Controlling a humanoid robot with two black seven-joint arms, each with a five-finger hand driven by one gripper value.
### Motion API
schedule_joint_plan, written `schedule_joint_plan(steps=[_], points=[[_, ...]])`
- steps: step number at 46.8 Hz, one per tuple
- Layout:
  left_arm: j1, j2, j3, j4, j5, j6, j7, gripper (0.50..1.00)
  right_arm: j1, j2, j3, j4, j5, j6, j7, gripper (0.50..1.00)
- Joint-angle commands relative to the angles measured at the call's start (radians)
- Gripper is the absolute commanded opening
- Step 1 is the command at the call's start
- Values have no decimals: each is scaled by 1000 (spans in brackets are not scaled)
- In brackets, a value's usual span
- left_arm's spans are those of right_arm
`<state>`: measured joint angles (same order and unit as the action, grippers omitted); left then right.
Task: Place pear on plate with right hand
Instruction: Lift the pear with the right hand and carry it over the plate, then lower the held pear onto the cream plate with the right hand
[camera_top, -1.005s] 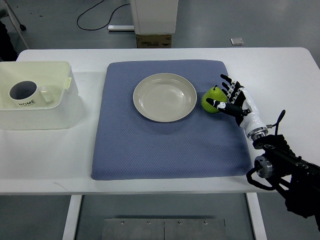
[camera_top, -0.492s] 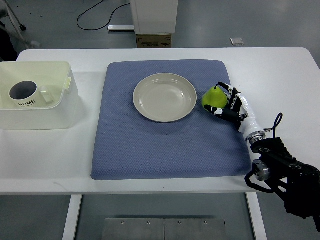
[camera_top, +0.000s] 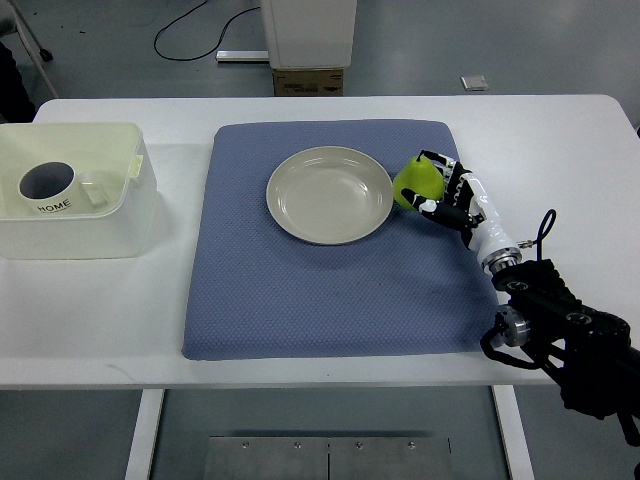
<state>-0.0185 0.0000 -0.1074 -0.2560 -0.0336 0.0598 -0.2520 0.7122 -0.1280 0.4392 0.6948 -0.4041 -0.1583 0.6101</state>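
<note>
The pear (camera_top: 414, 184) sits right of center in the frame, just beside the right rim of the plate (camera_top: 330, 195), over the blue mat (camera_top: 330, 290). The right hand (camera_top: 448, 196) has its fingers curled around the fruit's right side, gripping it. The pear looks firm and fairly light, but its smooth, rounded skin could slip in hard fingers (a tapering top makes that worse), so the widest part of the body seems the safest place to hold, with pressure kept modest to avoid bruising. The left hand is out of view.
</note>
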Motion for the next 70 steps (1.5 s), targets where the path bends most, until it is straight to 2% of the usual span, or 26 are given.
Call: schedule_joint_plan(steps=[1, 18, 34, 46, 70], points=[[0, 0, 0, 0, 0, 0, 0, 1000, 32, -5, 4, 0, 4, 2, 1, 500], [0, 0, 0, 0, 0, 0, 0, 1000, 136, -4, 10, 3, 5, 0, -56, 500], [0, 0, 0, 0, 0, 0, -1, 1000, 197, 67, 3, 11, 5, 3, -95, 500], [0, 0, 0, 0, 1, 0, 0, 1000, 237, 128, -65, 12, 5, 5, -105, 500], [0, 0, 0, 0, 0, 0, 0, 1000, 242, 128, -200, 5, 1, 5, -105, 500]])
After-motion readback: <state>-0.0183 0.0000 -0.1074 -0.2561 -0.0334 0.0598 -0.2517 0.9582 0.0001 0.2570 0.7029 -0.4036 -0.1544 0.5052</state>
